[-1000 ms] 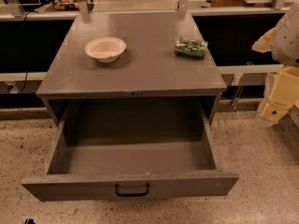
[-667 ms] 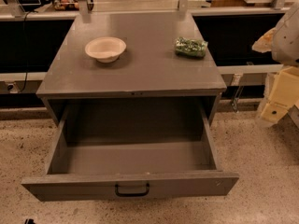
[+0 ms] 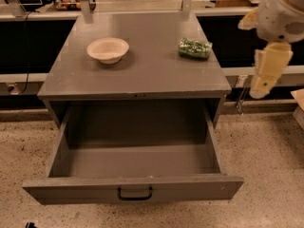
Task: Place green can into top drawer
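Observation:
The green can (image 3: 194, 48) lies on its side on the grey cabinet's top, at the back right. The top drawer (image 3: 137, 161) is pulled wide open below it and holds nothing; its flat front carries a small black handle (image 3: 135, 194). My gripper (image 3: 260, 88) hangs with its tips pointing down off the cabinet's right side. It is to the right of the can, a little nearer the camera, and apart from it. It holds nothing that I can see.
A cream bowl (image 3: 108, 49) sits on the cabinet top (image 3: 142, 75) at the back left. Two metal posts rise at the cabinet's back edge. Dark shelving runs behind it, with speckled floor (image 3: 266, 146) around the drawer.
My arm and gripper have shifted slightly left, toward the cabinet's right edge. The can, bowl and drawer have not moved.

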